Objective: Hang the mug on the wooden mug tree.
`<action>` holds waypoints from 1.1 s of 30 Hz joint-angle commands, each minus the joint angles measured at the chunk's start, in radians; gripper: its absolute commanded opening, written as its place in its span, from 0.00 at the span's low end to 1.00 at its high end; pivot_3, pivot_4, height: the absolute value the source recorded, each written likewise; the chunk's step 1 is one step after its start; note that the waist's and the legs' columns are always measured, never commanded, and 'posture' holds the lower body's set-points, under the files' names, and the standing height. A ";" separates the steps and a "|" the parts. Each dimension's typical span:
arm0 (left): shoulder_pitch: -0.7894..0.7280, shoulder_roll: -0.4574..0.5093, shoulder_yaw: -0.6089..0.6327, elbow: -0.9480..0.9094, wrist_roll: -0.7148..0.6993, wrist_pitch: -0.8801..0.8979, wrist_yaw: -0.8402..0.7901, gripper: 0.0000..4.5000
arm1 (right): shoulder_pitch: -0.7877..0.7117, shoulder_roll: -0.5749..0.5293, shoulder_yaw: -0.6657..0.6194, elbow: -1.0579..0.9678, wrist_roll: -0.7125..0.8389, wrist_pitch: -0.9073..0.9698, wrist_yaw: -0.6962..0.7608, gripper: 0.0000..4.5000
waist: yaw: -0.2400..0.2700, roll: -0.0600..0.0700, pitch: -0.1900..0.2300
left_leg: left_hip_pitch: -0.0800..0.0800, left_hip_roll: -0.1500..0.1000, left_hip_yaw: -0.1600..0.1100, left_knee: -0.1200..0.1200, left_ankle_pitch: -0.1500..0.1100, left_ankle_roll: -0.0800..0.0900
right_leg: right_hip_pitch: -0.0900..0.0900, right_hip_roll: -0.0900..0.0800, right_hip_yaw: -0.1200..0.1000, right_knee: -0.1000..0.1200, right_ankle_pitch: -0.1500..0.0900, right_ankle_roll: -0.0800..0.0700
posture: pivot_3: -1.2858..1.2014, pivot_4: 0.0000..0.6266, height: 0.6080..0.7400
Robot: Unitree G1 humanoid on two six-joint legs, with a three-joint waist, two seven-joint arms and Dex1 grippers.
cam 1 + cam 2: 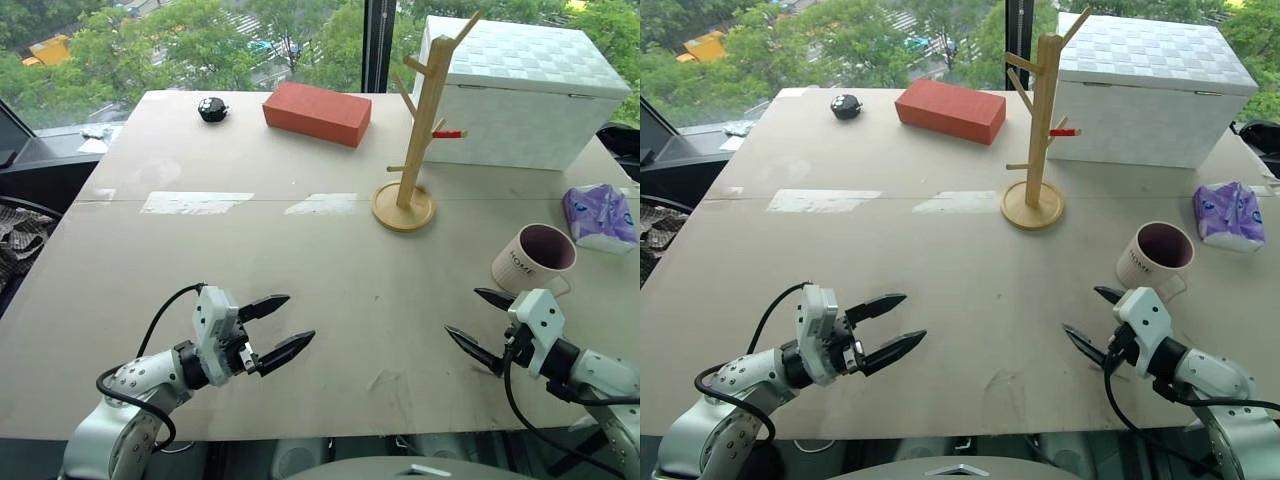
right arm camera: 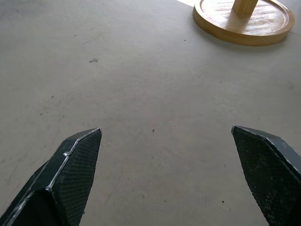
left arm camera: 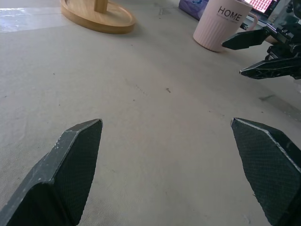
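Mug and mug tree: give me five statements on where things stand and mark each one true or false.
1. The mug already hangs on a peg of the wooden mug tree. False: it stands upright on the table, apart from the tree.
2. The right gripper is open and holds nothing. True.
3. The left gripper is shut on the mug. False: it is open and empty, far from the mug.
4. A red brick lies on the table to the left of the tree. True.
5. The purple tissue pack lies between the two grippers. False: it lies near the table's right edge, beyond the mug.
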 commanded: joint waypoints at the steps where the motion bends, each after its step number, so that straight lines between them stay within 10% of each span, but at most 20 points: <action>1: -0.031 0.001 0.017 0.009 -0.023 -0.035 -0.053 1.00 | -0.001 0.029 -0.003 -0.046 -0.018 -0.010 -0.048 1.00 | 0.000 0.000 0.000 | 0.000 0.000 0.000 0.000 0.000 0.000 | 0.000 0.000 0.000 0.000 0.000 0.000 | 0.52 0.24 1.00; 17: -0.374 0.026 -0.178 0.072 -0.014 -0.002 -0.245 1.00 | 0.303 0.335 -0.168 -0.201 -0.080 0.043 -0.422 1.00 | -0.001 0.002 -0.001 | 0.001 0.001 0.000 0.000 0.000 0.000 | 0.000 0.000 0.000 0.001 0.000 0.000 | 0.52 0.24 1.00; 33: -0.391 0.011 -0.146 0.028 -0.043 0.048 -0.182 1.00 | 0.007 0.454 -0.226 -0.038 -0.216 0.086 -0.704 1.00 | -0.002 0.003 0.000 | -0.002 0.000 0.001 -0.001 0.000 0.000 | -0.002 0.004 0.004 0.001 0.000 0.000 | 0.52 0.24 1.00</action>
